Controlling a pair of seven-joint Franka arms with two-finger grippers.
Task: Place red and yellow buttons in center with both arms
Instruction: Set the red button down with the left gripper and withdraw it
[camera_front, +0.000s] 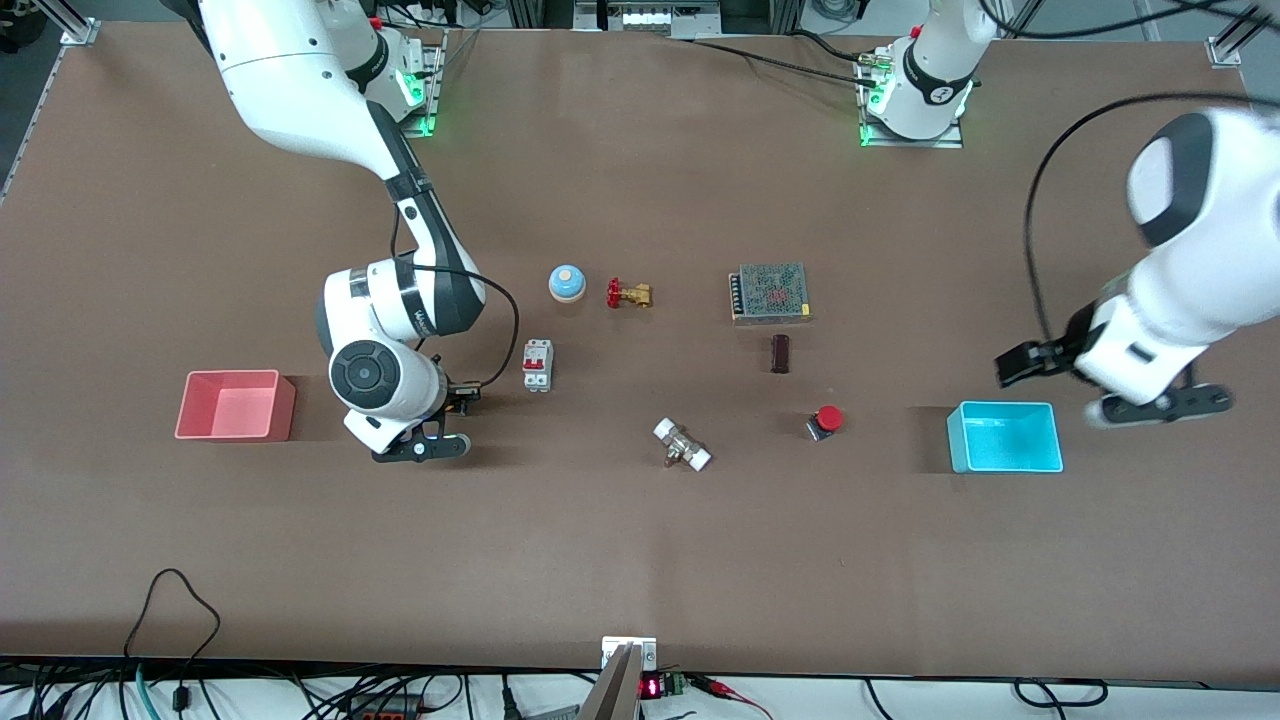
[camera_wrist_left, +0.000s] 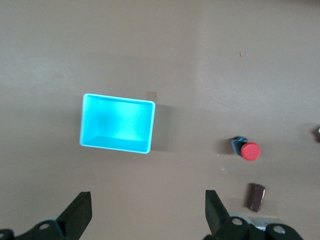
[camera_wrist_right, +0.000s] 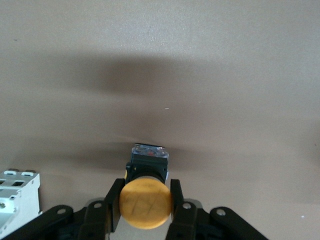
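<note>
A: Report right gripper (camera_wrist_right: 145, 207) status.
B: Its fingers are clamping the yellow button (camera_wrist_right: 145, 202) by the cap, over the table (camera_front: 640, 560) between the pink bin (camera_front: 236, 405) and the white breaker (camera_front: 538, 365).
A: Left gripper (camera_wrist_left: 145, 212)?
B: It is hanging with fingers spread wide and holding nothing, over the table just beside the cyan bin (camera_front: 1005, 437), toward the left arm's end.
A: Red button (camera_front: 826, 421) location?
B: It is sitting on the table between the white-ended fitting (camera_front: 682, 445) and the cyan bin, nearer the front camera than the dark brown block (camera_front: 781, 353).
</note>
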